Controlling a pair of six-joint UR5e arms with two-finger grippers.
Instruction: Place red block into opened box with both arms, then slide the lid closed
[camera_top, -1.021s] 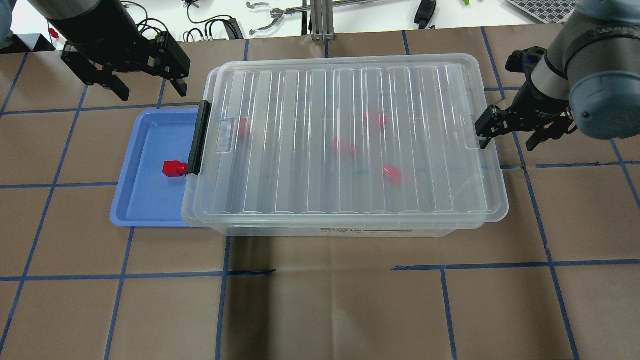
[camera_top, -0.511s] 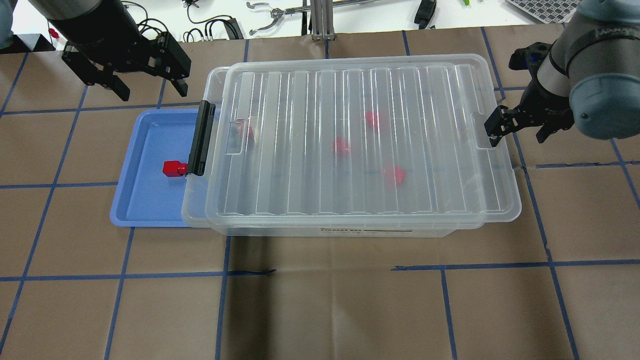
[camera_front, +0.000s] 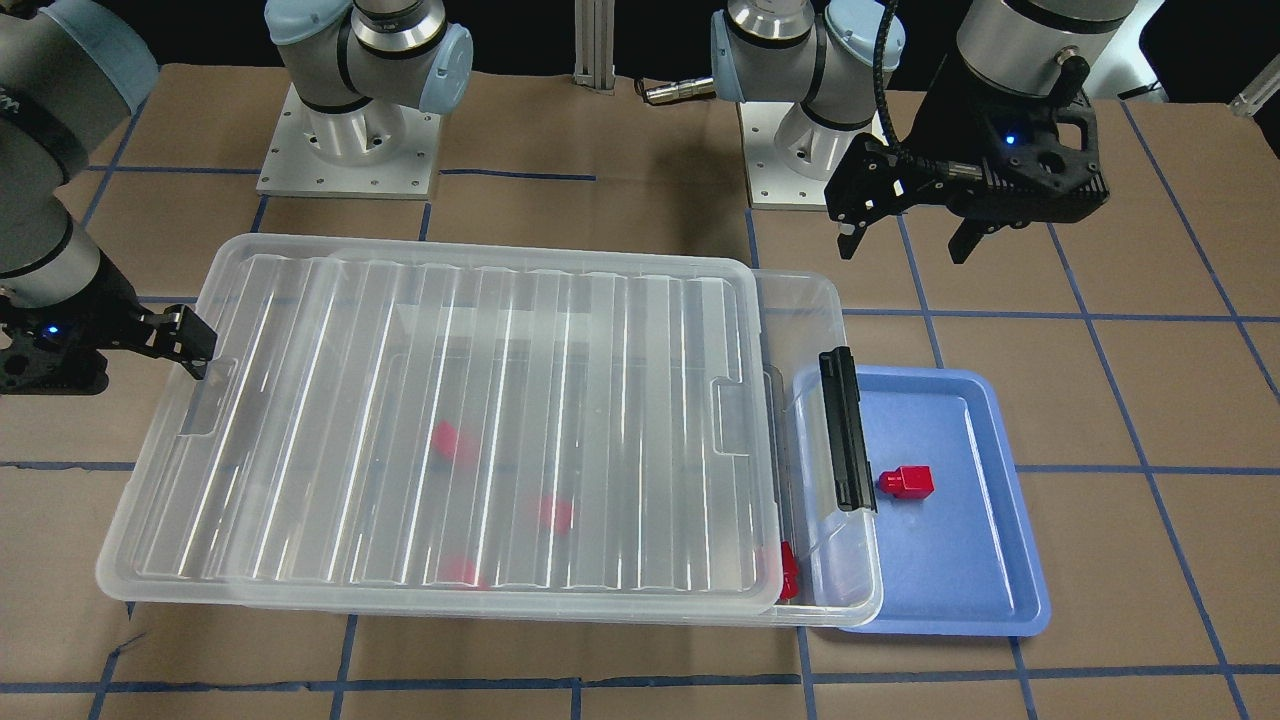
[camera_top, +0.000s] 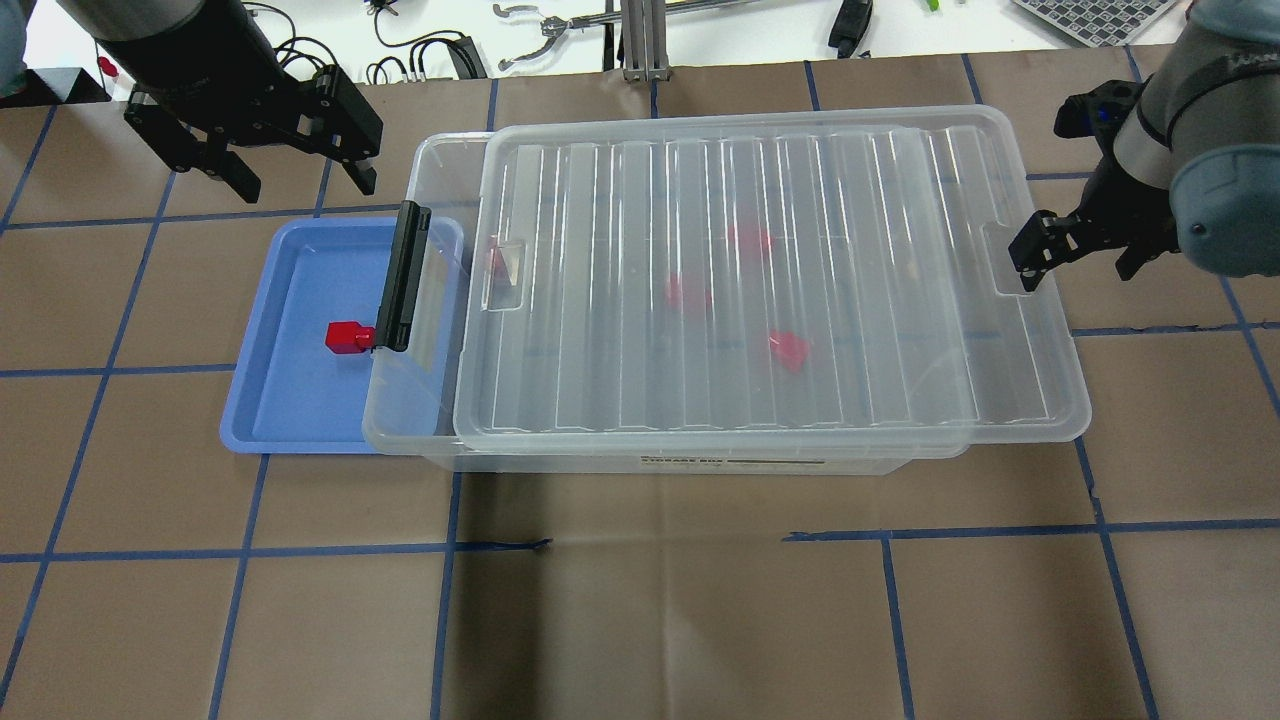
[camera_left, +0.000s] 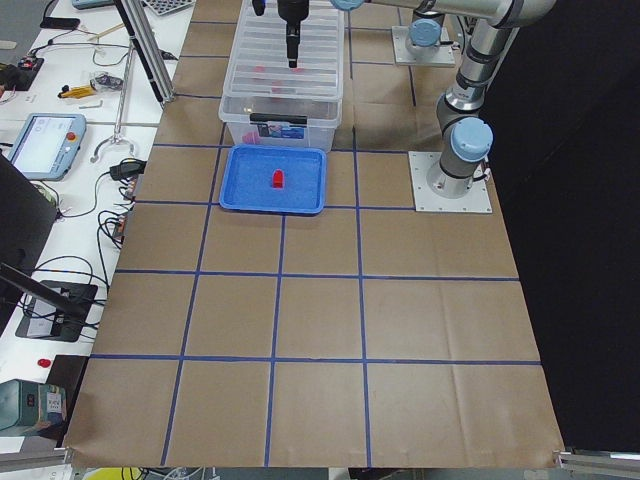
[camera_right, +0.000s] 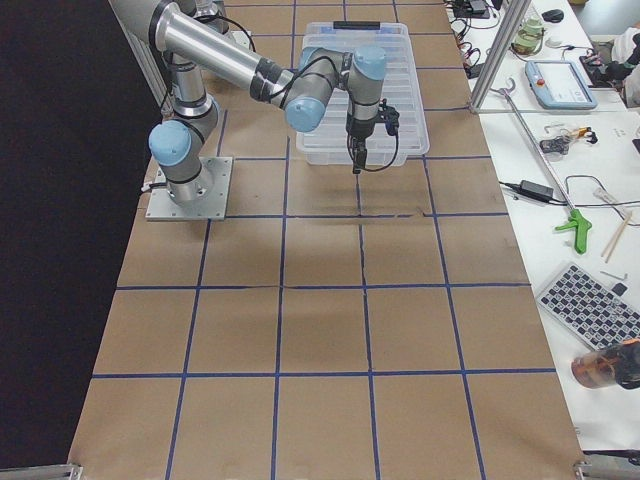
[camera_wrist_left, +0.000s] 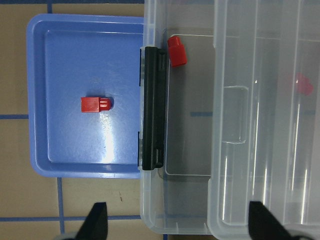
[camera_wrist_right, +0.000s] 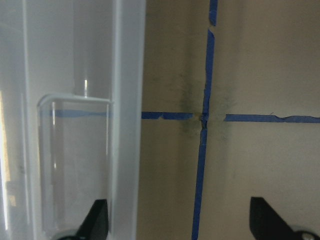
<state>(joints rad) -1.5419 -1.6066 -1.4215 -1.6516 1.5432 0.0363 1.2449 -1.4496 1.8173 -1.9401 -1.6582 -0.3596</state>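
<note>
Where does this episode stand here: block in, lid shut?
Done: the lid sits offset on the box, a gap open at the black bar end. In hand: the open right gripper has a finger at the lid's end notch; the open left gripper hovers near the blue tray. Left: the red block lies in that tray, ungrasped; the lid is still being slid open.

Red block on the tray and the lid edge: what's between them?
Left wrist view: from the red block, bare tray, then the box's black bar, then an uncovered strip of box before the lid.
</note>
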